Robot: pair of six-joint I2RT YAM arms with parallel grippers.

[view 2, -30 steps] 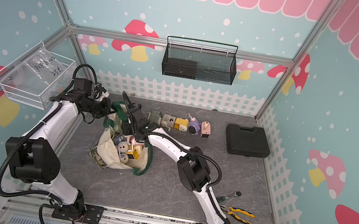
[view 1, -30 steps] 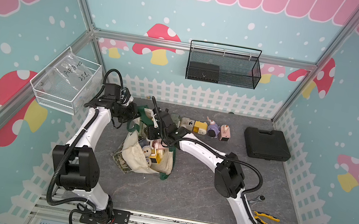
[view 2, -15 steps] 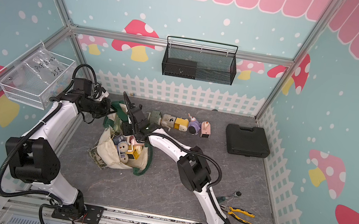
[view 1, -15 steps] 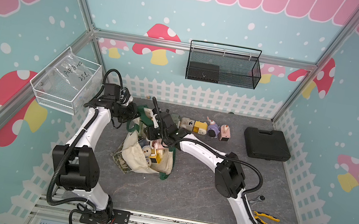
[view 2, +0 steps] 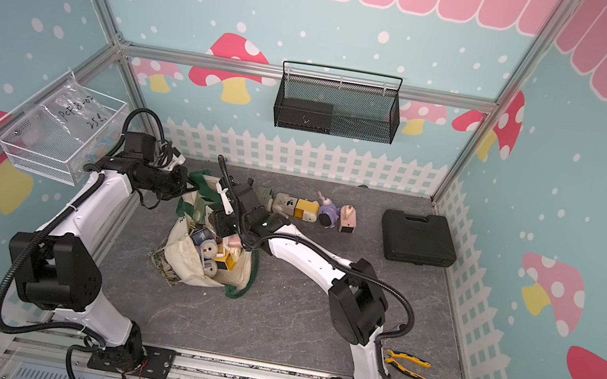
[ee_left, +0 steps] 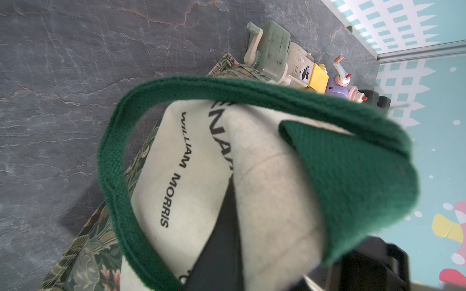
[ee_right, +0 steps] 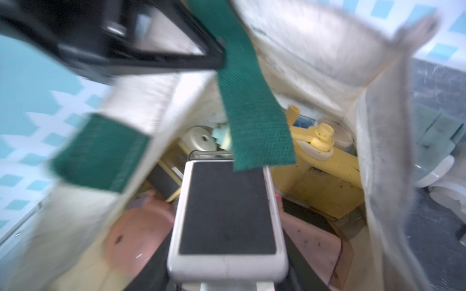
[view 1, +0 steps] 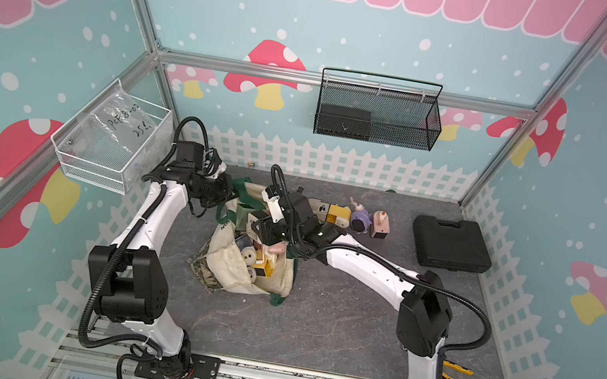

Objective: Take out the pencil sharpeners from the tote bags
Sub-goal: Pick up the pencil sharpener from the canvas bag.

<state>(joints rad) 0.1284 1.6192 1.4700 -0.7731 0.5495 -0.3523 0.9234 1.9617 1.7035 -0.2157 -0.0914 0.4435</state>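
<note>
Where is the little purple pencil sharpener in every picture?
A top view: the purple sharpener sits in the row beyond the tote bag, between the yellow sharpener and the pink sharpener.
A top view: the same spot.
Left wrist: it shows past the green handle, beside the yellow sharpener.
Right wrist: not in it.
Shared landmark: the yellow sharpener next to it.

**Materials and finish, cell contents**

tote bag [ee_left: 201, 176]: cream canvas, matt, plain weave, a bit grubby; base is printed cloth
strap [ee_left: 353, 176]: dark green webbing, coarse weave, fuzzy edges
sharpeners [ee_left: 272, 50]: smooth moulded plastic, slight sheen, scuffed
tabletop [ee_left: 63, 75]: grey stone-look, veined, matt
case [view 1: 450, 244]: black moulded plastic, matt
wall basket [view 1: 387, 133]: black metal mesh
</note>
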